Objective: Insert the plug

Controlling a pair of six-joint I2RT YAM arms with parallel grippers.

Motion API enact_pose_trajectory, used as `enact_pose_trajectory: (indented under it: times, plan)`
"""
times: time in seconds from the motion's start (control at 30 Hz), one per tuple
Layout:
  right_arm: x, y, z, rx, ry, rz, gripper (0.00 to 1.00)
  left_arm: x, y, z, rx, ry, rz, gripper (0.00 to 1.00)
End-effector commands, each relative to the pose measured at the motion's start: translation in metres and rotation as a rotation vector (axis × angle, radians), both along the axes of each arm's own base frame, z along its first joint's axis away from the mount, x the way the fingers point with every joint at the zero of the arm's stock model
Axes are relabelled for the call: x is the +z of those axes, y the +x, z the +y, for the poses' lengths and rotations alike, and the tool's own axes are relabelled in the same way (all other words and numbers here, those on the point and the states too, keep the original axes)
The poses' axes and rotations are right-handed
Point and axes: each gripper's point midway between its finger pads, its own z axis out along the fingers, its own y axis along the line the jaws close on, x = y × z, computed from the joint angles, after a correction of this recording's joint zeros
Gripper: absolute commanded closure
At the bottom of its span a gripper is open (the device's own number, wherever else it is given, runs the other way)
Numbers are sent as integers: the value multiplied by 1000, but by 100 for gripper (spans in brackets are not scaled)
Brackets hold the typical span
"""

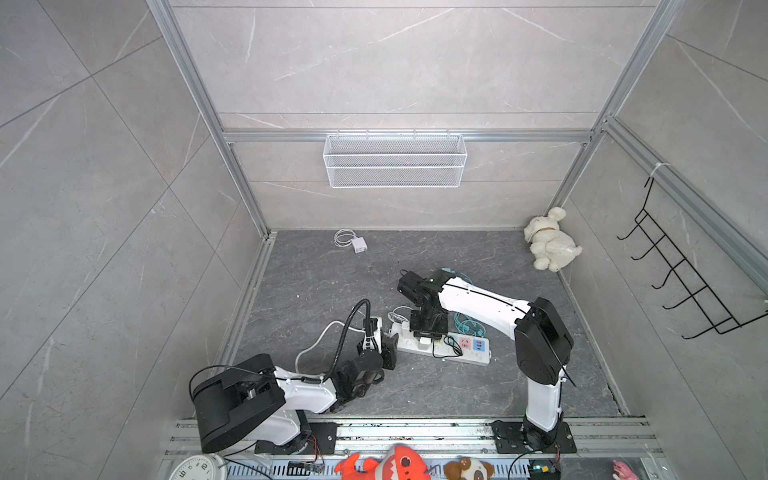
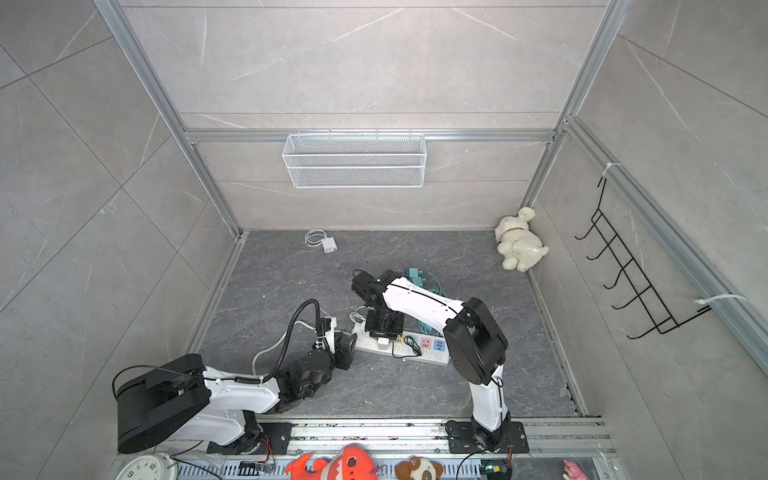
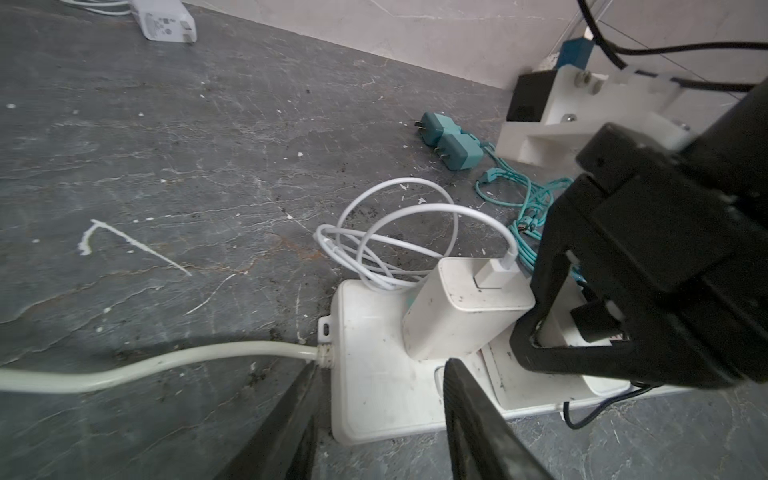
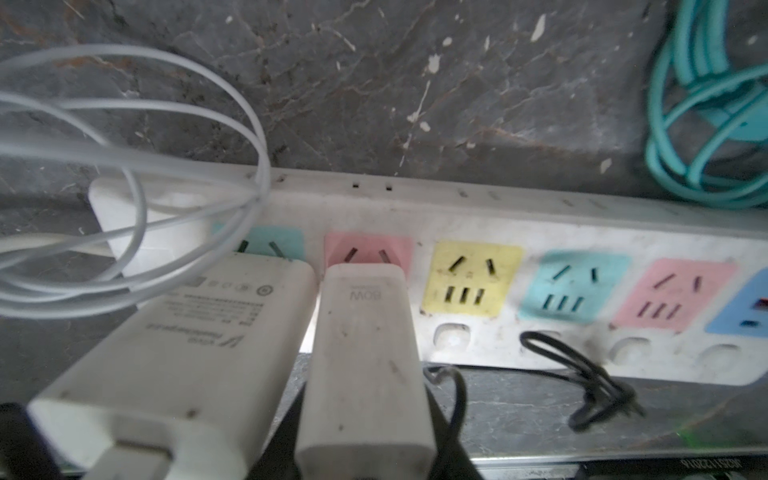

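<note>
Dark stone floor (image 1: 324, 291), power strip (image 4: 582, 216) at centre. Right gripper (image 3: 577, 328) pinches the white plug (image 4: 365, 353) at the pink socket (image 4: 370, 249) near the strip's left end; left gripper (image 3: 380, 365), fingers spread, sits over that end. Best pressed straight down, prongs square, strip braced.

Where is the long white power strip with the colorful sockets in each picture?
Top view: power strip low in the middle of the picture.
Top view: same spot.
Left wrist: its cord end, right by the left fingers.
Right wrist: it runs behind the small white charger.
Shared landmark: the teal cable lying beside it.
</note>
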Motion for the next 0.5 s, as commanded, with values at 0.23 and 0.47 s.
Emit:
enact_pose_trajectory:
  times: [0.23,0.47]
  plan:
    - [-3,33,1,44,-47,-105,74,16,7,41,155,117,-69,48]
    - [13,33,2,42,-11,-144,54,18,11,27,129,125,-65,48]
